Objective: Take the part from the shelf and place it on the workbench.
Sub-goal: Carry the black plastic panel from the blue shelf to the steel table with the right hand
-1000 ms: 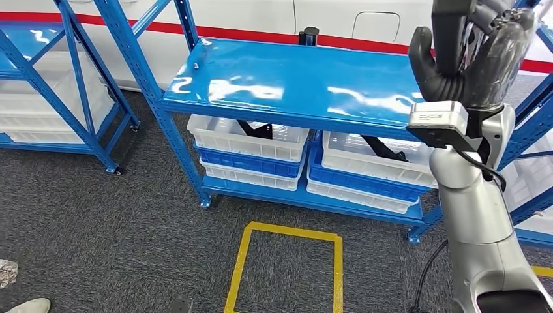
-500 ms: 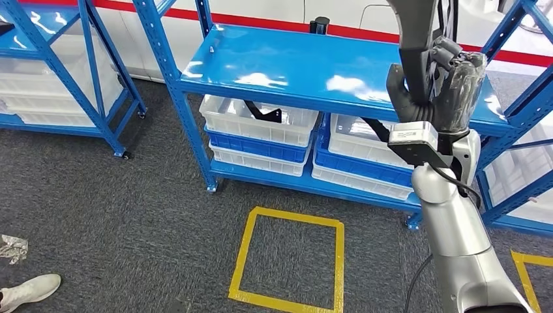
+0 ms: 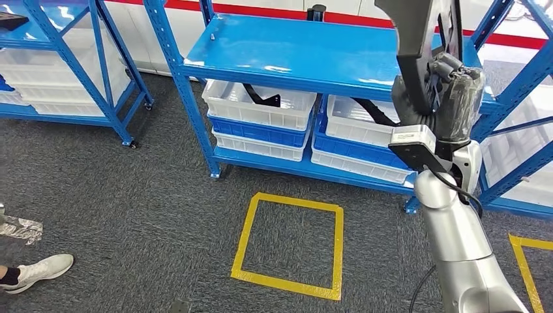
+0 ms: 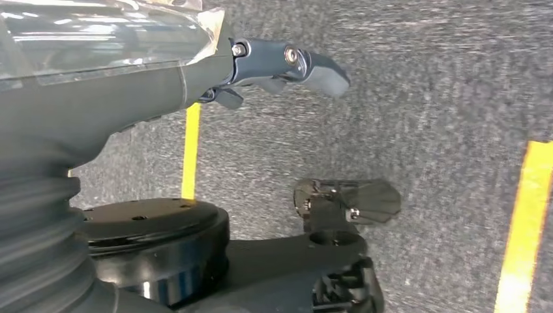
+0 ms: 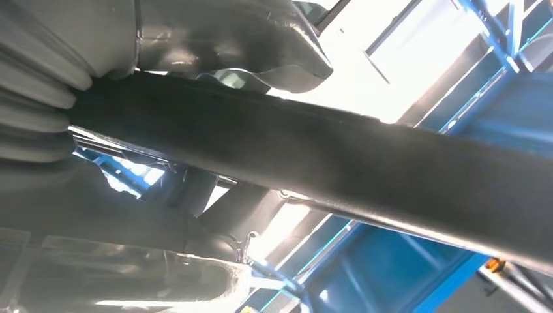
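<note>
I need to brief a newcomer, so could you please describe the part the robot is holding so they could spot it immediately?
Start at the blue shelf unit with white and blue bins beneath it. At its right end, the robot's raised right hand grips a long black part that stands upright above the hand. Unlike the similar black pieces lying in the white bins, it is held in the air.

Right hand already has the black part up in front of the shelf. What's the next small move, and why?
Probably keep the right hand closed and carry the black part away from the blue shelf toward the workbench. The part is gripped and raised above the shelf top, the white bins lie below it, and no workbench is visible yet, so turning comes before any release.
</note>
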Controlling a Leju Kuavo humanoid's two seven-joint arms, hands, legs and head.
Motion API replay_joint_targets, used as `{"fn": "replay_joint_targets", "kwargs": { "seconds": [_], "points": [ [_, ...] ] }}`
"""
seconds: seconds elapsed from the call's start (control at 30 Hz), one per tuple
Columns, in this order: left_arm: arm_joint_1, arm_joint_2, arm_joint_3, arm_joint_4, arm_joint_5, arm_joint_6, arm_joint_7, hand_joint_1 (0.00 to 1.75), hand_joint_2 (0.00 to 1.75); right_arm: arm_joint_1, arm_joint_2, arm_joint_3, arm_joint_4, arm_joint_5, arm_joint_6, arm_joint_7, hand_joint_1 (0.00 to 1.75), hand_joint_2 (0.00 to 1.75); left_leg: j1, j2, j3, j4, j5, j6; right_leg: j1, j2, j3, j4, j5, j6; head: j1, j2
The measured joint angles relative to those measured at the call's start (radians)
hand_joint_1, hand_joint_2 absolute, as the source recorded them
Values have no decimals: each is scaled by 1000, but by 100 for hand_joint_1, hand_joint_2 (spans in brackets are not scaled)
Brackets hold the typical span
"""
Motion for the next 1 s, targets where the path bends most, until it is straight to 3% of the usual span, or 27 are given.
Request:
{"fn": "replay_joint_targets", "kwargs": {
  "seconds": [0.07,0.13,0.17,0.2,0.27,0.33,0.43,0.47,0.53,0.6,0.63,0.67,0.7,0.77,0.8,0.87,0.93,0.97,1.0],
  "points": [
    [1,0,0,0,0,0,0,0,175,-1,2,0,6,0,-1,0,175,175,3,-1,-39,133,-98,-9,-1,-3,-18,3,17,-17,-3,0],
    [2,1,0,0,0,0,0,0,175,0,6,0,12,1,-1,0,175,175,5,-1,-60,252,-150,-13,1,-4,-40,7,32,-20,-3,0],
    [2,1,0,0,0,0,0,0,175,0,7,0,15,1,-1,0,175,175,7,-1,-47,263,-149,-14,2,-4,-50,10,38,-19,-4,0],
    [2,1,0,0,0,0,0,0,175,0,8,-1,17,1,-1,0,175,175,8,-1,-13,232,-133,-13,2,-4,-60,14,43,-16,-4,0],
    [1,1,0,0,0,0,0,0,175,-1,9,-1,19,1,-1,0,175,175,10,-3,88,101,-103,-8,2,-4,-76,23,50,-11,-4,0],
    [0,1,0,0,0,0,0,0,175,-4,9,-4,21,2,-3,0,175,175,6,-8,150,3,-101,1,5,-4,-88,30,58,2,-3,0],
    [0,0,0,0,-4,-1,0,0,175,-6,10,-8,26,8,-13,0,175,175,-1,-7,147,-20,-90,21,4,-4,-100,31,73,28,-2,0],
    [-2,0,0,0,-6,-2,0,0,175,-3,10,-10,29,10,-19,0,175,175,-1,-5,140,-24,-80,31,4,-4,-109,39,64,31,-2,0],
    [-5,-1,0,0,-9,-4,2,0,175,3,8,-16,35,11,-28,-1,175,175,2,-1,119,-30,-57,47,4,-3,-140,104,5,22,3,0],
    [-6,-1,0,0,-10,-5,4,0,175,11,8,-19,38,11,-34,-3,175,175,0,0,90,-30,-34,54,5,-2,-178,229,-75,11,8,0],
    [-6,-1,0,0,-10,-6,5,0,175,16,8,-19,40,11,-36,-4,175,175,0,1,74,-29,-21,53,6,-1,-186,284,-97,13,9,0],
    [-6,-1,0,0,-10,-6,5,0,175,21,9,-19,42,11,-37,-5,175,175,-1,3,57,-29,-8,52,6,-1,-181,313,-99,21,10,0],
    [-6,-1,0,0,-10,-6,6,0,175,25,10,-19,43,11,-37,-5,175,175,0,4,40,-29,6,51,5,-1,-159,306,-83,32,11,0],
    [-6,-1,0,0,-8,-8,6,0,175,27,13,-19,45,13,-38,-5,175,175,1,4,8,-28,34,43,4,-2,-68,200,-48,48,12,0],
    [-6,-1,1,-1,-7,-8,6,0,175,27,16,-19,45,15,-38,-5,175,175,1,4,-4,-27,48,38,8,-1,-14,123,-50,45,13,0],
    [-6,-1,1,-1,-6,-7,5,0,175,26,22,-20,45,20,-38,-4,175,175,0,4,-12,-34,74,25,17,3,43,28,-66,26,13,0],
    [-5,-1,1,-1,-5,-6,4,0,175,26,27,-21,46,26,-38,-2,175,175,1,2,-12,-47,99,14,19,5,36,19,-57,7,13,0],
    [-4,0,1,-1,-6,-5,3,0,175,25,30,-21,47,29,-37,-2,175,175,3,1,-16,-45,92,8,15,5,28,19,-46,-3,14,0],
    [-3,0,1,-1,-6,-5,3,0,175,24,33,-21,48,31,-35,-1,175,175,5,-1,-24,-29,64,3,11,3,19,19,-33,-14,13,0]
  ]
}}
